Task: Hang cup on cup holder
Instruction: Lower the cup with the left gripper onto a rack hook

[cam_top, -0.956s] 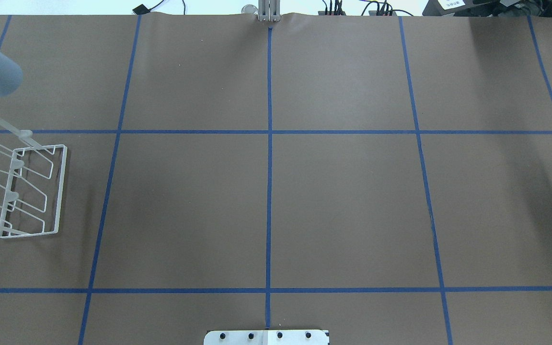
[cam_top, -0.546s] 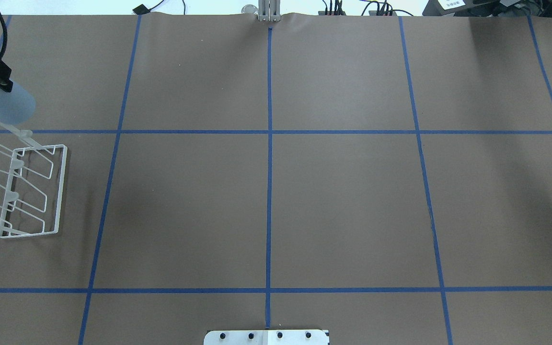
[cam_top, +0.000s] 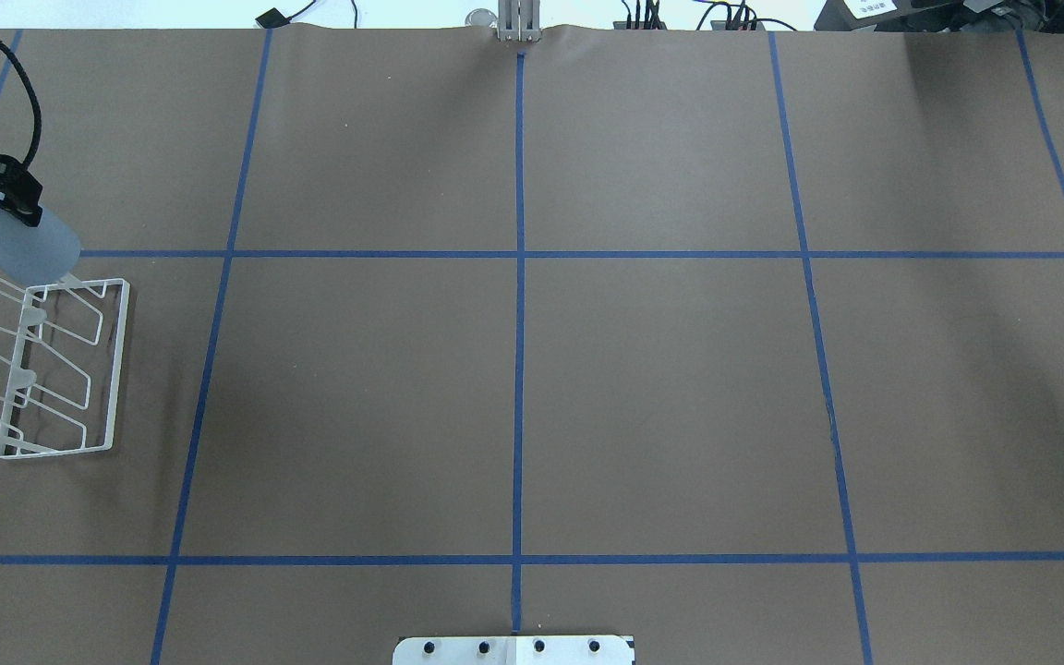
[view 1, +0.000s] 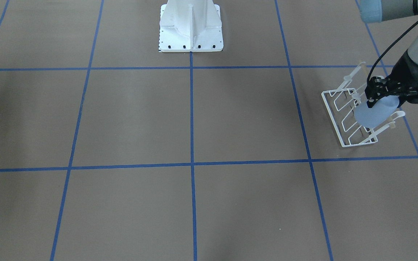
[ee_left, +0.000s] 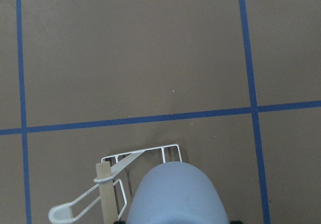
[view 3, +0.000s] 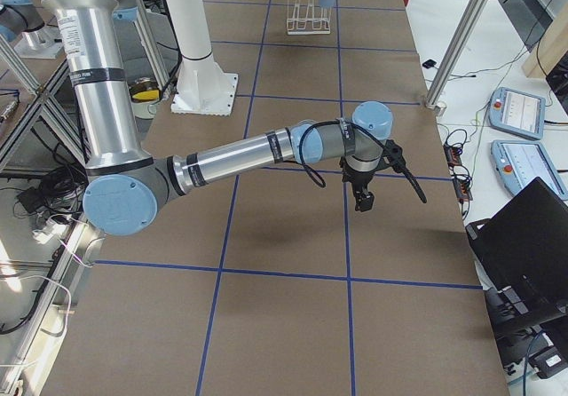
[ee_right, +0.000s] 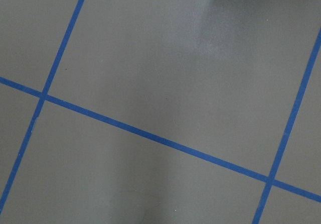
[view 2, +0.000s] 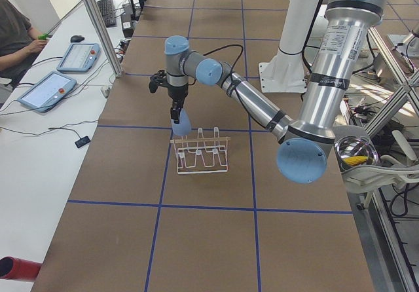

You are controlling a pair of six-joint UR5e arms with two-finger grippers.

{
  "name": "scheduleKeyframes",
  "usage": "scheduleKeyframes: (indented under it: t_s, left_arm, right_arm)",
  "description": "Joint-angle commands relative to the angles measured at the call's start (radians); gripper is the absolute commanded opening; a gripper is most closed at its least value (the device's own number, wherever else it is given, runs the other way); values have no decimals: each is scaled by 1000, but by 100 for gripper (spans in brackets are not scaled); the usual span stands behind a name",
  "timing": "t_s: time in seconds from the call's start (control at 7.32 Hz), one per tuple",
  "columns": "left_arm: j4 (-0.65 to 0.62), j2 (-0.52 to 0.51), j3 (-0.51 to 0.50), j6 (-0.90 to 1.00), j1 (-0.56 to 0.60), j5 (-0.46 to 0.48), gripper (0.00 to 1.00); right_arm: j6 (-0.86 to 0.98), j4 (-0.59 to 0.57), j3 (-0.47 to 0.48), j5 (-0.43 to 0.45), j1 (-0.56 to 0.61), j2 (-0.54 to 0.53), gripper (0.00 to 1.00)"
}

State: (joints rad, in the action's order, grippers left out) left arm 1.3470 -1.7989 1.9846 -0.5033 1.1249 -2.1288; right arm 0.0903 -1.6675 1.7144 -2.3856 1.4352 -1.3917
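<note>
your left gripper (view 1: 383,101) clamped on cup (view 1: 372,115), tilted mouth-down just over far end of cup holder (view 1: 332,119); pickup, carry done, hanging left. right gripper (view 3: 362,199) well apart, empty, open or shut unreadable.

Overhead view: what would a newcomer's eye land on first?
The light blue-grey cup, clamped in the left tool, tilted over the far end of the white wire cup holder at the left edge of the table. Beyond that, only brown surface crossed by blue tape lines; the right tool hangs far off on the other side.
</note>
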Motion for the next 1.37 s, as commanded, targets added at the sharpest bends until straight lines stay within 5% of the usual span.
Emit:
scheduleKeyframes:
  t_s: [0.0,1.23]
  left_arm:
    - [1,1,-4,-3,-10,0,0]
    - [20,4,-64,-23,-68,1,0]
  right_arm:
    - [0,-2,10,0,1,-7,100]
    - [-11,0,13,-14,-1,-1,100]
